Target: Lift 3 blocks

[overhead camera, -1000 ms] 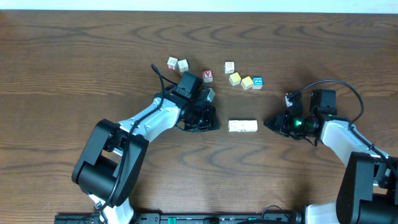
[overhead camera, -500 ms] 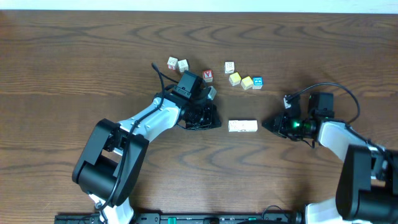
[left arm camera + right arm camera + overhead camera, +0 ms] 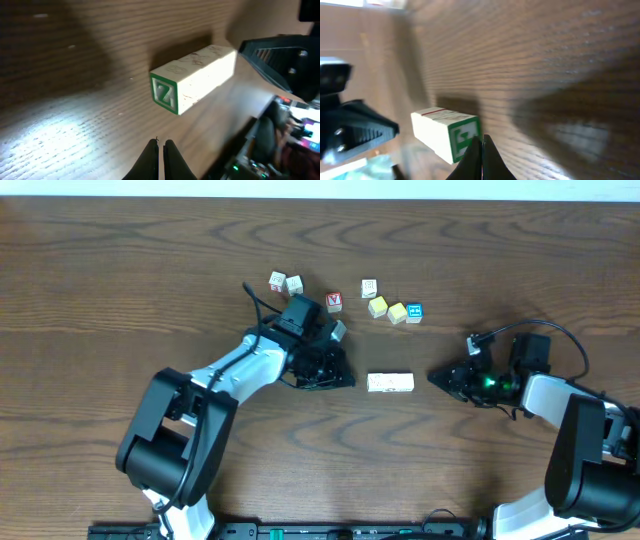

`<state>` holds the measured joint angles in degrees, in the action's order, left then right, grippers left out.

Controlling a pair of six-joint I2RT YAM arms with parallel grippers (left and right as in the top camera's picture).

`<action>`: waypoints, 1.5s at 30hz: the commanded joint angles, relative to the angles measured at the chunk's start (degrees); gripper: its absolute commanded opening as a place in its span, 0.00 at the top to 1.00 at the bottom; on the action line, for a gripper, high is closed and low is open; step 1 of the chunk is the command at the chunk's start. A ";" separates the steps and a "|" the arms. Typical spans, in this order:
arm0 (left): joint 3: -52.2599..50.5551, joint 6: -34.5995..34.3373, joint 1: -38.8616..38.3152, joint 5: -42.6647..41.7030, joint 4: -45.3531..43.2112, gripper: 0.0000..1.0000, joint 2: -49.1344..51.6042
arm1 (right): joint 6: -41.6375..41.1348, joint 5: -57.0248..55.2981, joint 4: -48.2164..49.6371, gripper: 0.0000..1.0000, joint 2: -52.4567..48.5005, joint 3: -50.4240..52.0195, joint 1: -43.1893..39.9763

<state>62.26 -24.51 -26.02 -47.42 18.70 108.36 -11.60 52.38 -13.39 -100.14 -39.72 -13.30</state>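
Left pincer [image 3: 349,382], right pincer [image 3: 433,376]: both shut tight, nothing held. Row of three small cream cube blocks [image 3: 390,383] laid between, untouched.

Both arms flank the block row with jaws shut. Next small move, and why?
Likely ease both arms inward until the tips press the row's ends. The row of three blocks lies flat on the table. The left gripper and right gripper point at opposite ends, jaws shut. Bare wood shows between each tip and the row, so nothing squeezes it yet.
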 commanded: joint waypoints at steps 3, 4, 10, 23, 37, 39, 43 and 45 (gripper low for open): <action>-0.33 4.81 5.60 -10.49 0.09 0.93 0.76 | 2.93 6.64 0.13 0.99 -0.28 0.20 -0.46; -0.35 4.85 6.25 -11.41 0.09 0.93 0.81 | 2.93 6.64 0.07 0.99 -0.28 0.22 -0.26; -0.35 6.49 6.56 -12.17 0.02 0.93 2.80 | 3.56 6.16 0.46 0.99 -0.31 0.22 0.33; -0.35 7.15 6.43 -19.61 -2.43 0.93 9.42 | 3.56 5.60 0.85 0.99 -0.31 1.40 0.33; -0.35 7.10 2.95 -17.73 -3.13 0.92 9.42 | 3.56 12.68 7.61 0.99 -8.72 1.38 0.28; -0.35 7.10 2.95 -17.68 -3.19 0.93 9.42 | 3.54 13.09 7.96 0.99 -8.90 1.38 0.26; -0.35 6.86 2.73 -15.04 -3.19 0.93 9.42 | 3.54 13.99 8.50 0.99 -8.90 1.36 0.26; -0.35 6.82 2.73 -14.21 -3.58 0.93 9.42 | 3.54 14.69 8.57 0.99 -8.90 1.36 0.26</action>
<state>62.26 -18.17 -23.35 -63.86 15.44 117.67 -9.02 63.68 -4.99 -108.90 -38.54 -13.28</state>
